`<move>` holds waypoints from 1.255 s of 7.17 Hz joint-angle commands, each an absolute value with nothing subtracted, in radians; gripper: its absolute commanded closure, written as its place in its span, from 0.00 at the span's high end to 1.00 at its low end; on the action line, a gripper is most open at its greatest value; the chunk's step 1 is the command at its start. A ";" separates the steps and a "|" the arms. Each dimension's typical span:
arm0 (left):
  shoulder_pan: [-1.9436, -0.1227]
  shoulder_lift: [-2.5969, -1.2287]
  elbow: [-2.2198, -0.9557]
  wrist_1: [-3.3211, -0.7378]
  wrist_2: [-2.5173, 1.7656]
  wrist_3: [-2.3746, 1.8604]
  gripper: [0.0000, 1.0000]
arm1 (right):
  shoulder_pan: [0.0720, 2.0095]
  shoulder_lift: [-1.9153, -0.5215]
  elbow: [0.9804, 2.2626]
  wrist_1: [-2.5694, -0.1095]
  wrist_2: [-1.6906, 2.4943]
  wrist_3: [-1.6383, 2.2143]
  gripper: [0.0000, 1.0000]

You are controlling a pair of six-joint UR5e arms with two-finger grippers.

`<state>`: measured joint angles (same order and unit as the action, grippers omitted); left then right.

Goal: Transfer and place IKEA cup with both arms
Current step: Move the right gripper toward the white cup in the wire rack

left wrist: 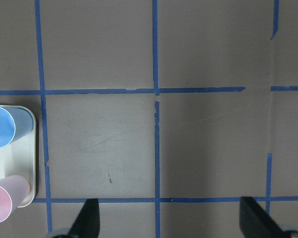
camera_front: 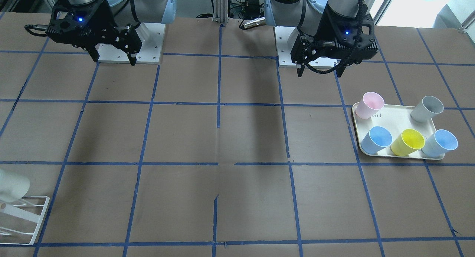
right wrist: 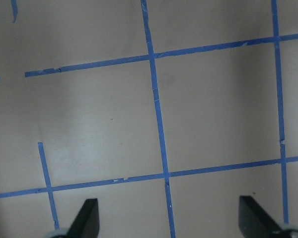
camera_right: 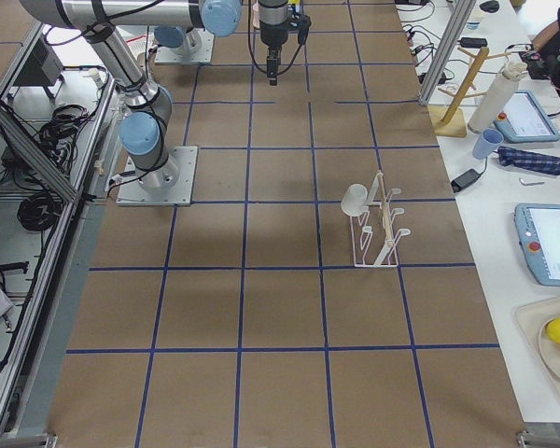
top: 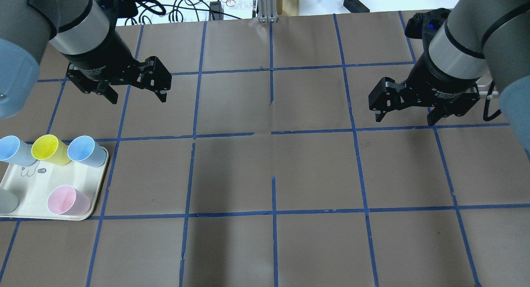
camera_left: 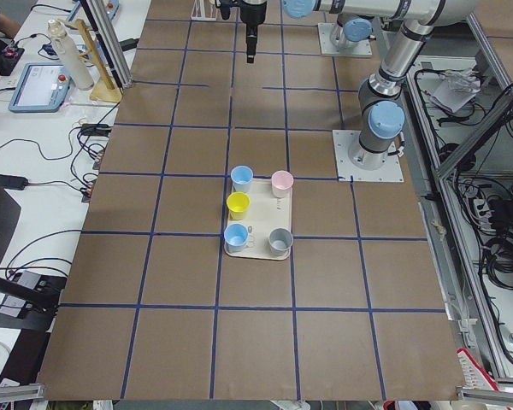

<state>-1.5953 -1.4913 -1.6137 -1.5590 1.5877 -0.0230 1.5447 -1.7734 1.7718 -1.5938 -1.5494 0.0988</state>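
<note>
The IKEA cup, off-white, sits tipped on a peg of the white wire rack at the table's edge. In the exterior right view the cup hangs on the rack. My left gripper is open and empty, raised above the table near the tray. It also shows in the front view. My right gripper is open and empty, raised over bare table, far from the cup. It also shows in the front view. The right wrist view shows only spread fingertips over the table.
A cream tray holds a pink cup, a grey cup, two blue cups and a yellow cup. The tray lies by my left arm. The brown table has blue tape lines.
</note>
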 commanded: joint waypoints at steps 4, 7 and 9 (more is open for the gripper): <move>-1.595 -1.489 -1.615 -1.560 1.588 -0.023 1.00 | 1.543 -1.773 1.772 -1.598 -1.549 0.101 1.00; -1.595 -1.494 -1.620 -1.555 1.582 -0.017 1.00 | 1.522 -1.769 1.769 -1.606 -1.549 0.080 1.00; -1.595 -1.496 -1.620 -1.557 1.582 -0.017 1.00 | 1.398 -1.753 1.761 -1.609 -1.537 -0.051 1.00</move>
<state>-1.5948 -1.4944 -1.6196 -1.5566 1.5818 -0.0169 1.4721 -1.7617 1.7666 -1.6067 -1.5446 0.0291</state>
